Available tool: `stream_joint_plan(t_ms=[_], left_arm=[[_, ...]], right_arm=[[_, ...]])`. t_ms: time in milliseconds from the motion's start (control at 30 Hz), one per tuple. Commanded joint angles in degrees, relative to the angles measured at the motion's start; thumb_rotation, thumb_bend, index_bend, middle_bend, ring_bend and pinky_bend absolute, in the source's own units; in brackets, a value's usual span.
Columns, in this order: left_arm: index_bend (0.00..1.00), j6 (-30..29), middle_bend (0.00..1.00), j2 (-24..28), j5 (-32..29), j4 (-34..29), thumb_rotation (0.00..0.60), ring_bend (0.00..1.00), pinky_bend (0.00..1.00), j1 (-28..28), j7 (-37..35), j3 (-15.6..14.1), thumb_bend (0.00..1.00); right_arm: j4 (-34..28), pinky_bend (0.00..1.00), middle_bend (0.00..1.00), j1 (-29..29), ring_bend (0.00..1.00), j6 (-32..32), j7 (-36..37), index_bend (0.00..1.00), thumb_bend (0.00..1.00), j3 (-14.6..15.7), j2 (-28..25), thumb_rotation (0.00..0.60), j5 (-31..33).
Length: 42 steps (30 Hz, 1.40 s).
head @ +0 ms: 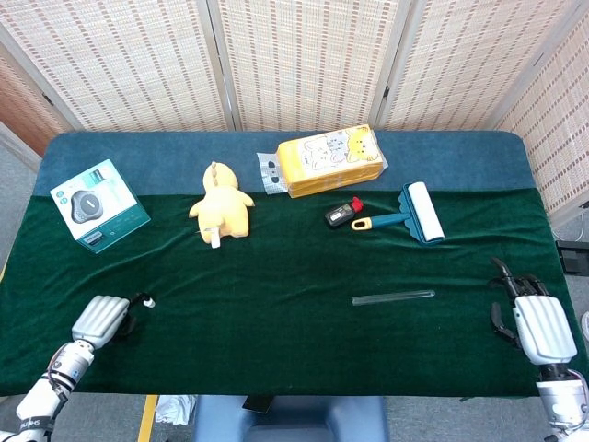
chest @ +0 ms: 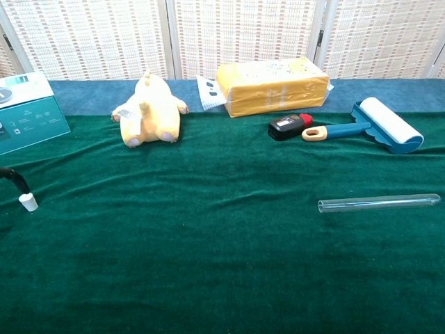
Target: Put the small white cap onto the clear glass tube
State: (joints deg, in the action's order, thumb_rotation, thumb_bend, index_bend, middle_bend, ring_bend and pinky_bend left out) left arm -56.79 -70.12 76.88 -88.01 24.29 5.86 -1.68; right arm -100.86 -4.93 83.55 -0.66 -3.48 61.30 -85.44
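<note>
The left hand (head: 101, 319) is seen at the near left edge of the table (head: 276, 359); the white cap (head: 148, 301) appears pinched at its fingertips (chest: 14, 178). The right hand (head: 538, 324) hovers at the near right, holding nothing, fingers apart. The tube (head: 393, 297) lies flat right of centre, well apart from both. Farther back lie a lint roller (head: 414, 214), a plush duck (head: 221, 208) and a teal box (head: 98, 205).

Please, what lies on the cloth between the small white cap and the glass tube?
Nothing: between the white cap and the glass tube there is only bare green cloth. Both views show this, the chest view most plainly.
</note>
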Motion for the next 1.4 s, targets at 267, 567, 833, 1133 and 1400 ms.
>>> stream_joint_plan(t_ms=[267,567,833,1133,1400], left_arm=[[0.21,-4.03,0.98,1.30,2.33,-1.10,0.600,0.80,0.71,0.04,-1.84,2.27,0.32],[0.37,0.24,0.98,-1.88,2.42,2.28,0.600,0.83,0.75,3.22,2.71,2.44,0.27],[0.42,3.41,0.98,-4.24,-0.50,4.52,0.600,0.84,0.76,4.96,4.72,3.09,0.30],[0.44,4.62,0.98,-4.60,-2.83,5.62,0.600,0.84,0.76,5.33,4.79,3.31,0.35],[0.46,5.20,0.98,-5.43,-3.43,7.09,0.600,0.84,0.76,5.56,4.29,3.14,0.39]], right_arm=[[0.54,0.19,0.38,-0.26,0.29,-0.56,0.51,0.00,0.68,-0.27,0.29,0.600,0.52],[1.02,0.19,0.38,-0.64,0.29,-1.69,0.92,0.01,0.68,-0.28,0.25,0.600,1.20],[1.46,0.19,0.38,-0.60,0.29,-2.04,1.51,0.01,0.68,-0.31,0.22,0.600,1.82],[2.33,0.19,0.38,-0.85,0.29,-2.58,1.68,0.01,0.68,-0.43,0.73,0.600,2.27],[2.51,0.19,0.38,-1.05,0.30,-2.93,1.66,0.00,0.68,-0.51,0.85,0.600,2.50]])
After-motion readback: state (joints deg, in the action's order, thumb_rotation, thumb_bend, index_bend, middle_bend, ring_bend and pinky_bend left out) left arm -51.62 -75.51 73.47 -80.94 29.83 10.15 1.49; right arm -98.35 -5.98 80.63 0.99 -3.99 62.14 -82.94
